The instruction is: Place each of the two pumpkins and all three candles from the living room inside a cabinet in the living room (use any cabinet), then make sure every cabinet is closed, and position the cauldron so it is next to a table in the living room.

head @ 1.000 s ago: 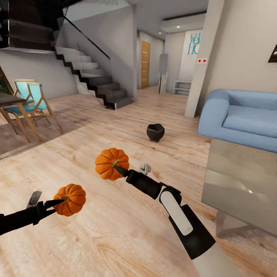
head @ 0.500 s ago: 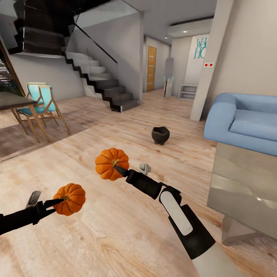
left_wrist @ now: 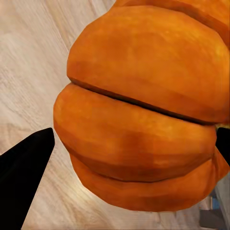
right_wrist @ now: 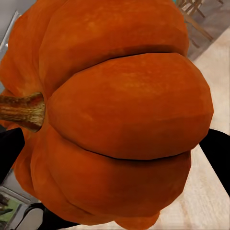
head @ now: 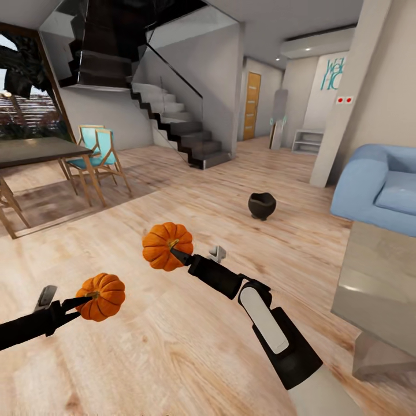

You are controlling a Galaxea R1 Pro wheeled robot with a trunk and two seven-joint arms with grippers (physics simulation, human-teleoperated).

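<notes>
Plank floor, cauldron, staircase

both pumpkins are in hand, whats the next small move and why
Probably keep turning the base to look for the cabinet. The left end effector grips one pumpkin and the right end effector grips the other pumpkin, so both are ready to stow. The head view offers stairs, a sofa and the cauldron on the floor, no dark-brown unit to drive toward.
</notes>
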